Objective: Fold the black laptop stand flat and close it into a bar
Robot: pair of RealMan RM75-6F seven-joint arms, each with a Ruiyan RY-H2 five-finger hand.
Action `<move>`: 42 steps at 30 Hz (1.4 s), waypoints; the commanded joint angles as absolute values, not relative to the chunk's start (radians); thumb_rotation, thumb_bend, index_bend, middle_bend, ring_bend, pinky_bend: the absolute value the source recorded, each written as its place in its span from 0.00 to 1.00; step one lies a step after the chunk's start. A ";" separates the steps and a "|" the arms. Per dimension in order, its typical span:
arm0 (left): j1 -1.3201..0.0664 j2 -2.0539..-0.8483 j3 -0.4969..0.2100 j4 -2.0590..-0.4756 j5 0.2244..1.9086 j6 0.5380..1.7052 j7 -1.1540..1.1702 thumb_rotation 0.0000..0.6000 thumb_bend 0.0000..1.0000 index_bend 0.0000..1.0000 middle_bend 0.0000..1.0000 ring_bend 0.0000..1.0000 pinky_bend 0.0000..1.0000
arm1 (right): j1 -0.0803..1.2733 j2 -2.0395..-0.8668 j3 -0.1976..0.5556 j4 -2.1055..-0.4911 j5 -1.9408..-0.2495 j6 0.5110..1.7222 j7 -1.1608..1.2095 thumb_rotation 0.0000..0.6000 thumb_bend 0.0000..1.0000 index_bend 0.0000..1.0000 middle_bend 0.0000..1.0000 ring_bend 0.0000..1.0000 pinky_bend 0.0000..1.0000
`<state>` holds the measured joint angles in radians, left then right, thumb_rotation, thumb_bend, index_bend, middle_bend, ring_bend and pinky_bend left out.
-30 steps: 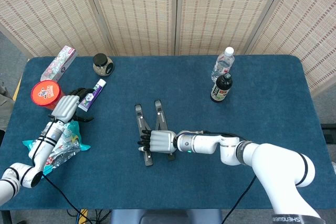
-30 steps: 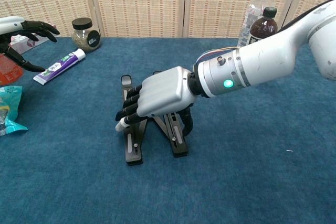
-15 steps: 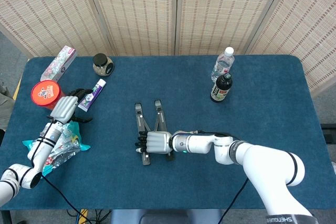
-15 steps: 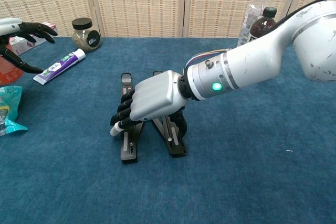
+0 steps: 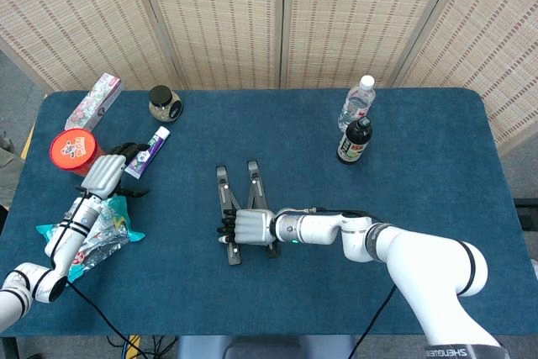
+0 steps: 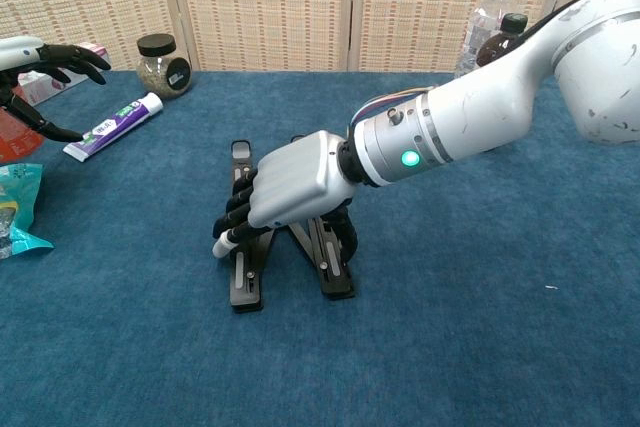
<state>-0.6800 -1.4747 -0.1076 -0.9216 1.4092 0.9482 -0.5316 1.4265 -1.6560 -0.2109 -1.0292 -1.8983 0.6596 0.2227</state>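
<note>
The black laptop stand (image 5: pixel 222 187) lies on the blue table (image 5: pixel 420 208) as two bars in a narrow V, joined under my right hand. My right hand (image 5: pixel 249 226) lies over the near half of the stand (image 6: pixel 243 282). In the chest view this hand (image 6: pixel 292 190) has its fingers (image 6: pixel 233 219) curled over the left bar, and its thumb presses the outer side of the right bar (image 6: pixel 335 272), gripping both bars. My left hand (image 5: pixel 105 172) hovers far to the left with fingers spread, holding nothing, and shows at the left edge of the chest view (image 6: pixel 45 52).
A clear water bottle (image 5: pixel 356 102) and a dark bottle (image 5: pixel 354 140) stand at the back right. At the left are a jar (image 5: pixel 164 102), a toothpaste tube (image 5: pixel 149 151), a red-lidded can (image 5: pixel 74 149), a flat box (image 5: pixel 94 100) and a snack bag (image 5: pixel 105 233).
My right hand slid a little to the left over the stand and closed around both bars, shifting the stand's near ends slightly left. The left hand stayed put.
</note>
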 commanded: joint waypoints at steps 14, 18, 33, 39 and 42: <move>-0.681 -1.482 -0.107 -0.915 1.412 0.935 -0.536 1.00 0.11 0.13 0.18 0.09 0.11 | 1.425 -1.617 -0.231 -1.067 -1.888 0.671 0.229 1.00 0.00 0.00 0.00 0.00 0.00; -0.680 -1.484 -0.108 -0.914 1.412 0.935 -0.536 1.00 0.11 0.13 0.18 0.09 0.11 | 1.426 -1.626 -0.233 -1.063 -1.886 0.661 0.225 1.00 0.00 0.00 0.00 0.00 0.00; -0.671 -1.492 -0.106 -0.892 1.414 0.937 -0.556 1.00 0.11 0.13 0.18 0.09 0.11 | 1.436 -1.679 -0.240 -1.002 -1.899 0.672 0.245 1.00 0.00 0.00 0.00 0.00 0.00; -0.669 -1.492 -0.105 -0.885 1.418 0.939 -0.563 1.00 0.11 0.13 0.18 0.09 0.11 | 1.434 -1.687 -0.241 -0.985 -1.899 0.692 0.261 1.00 0.00 0.00 0.10 0.00 0.00; -0.668 -1.491 -0.103 -0.885 1.420 0.941 -0.565 1.00 0.11 0.13 0.18 0.09 0.11 | 1.431 -1.691 -0.242 -0.974 -1.898 0.702 0.273 1.00 0.03 0.00 0.17 0.00 0.00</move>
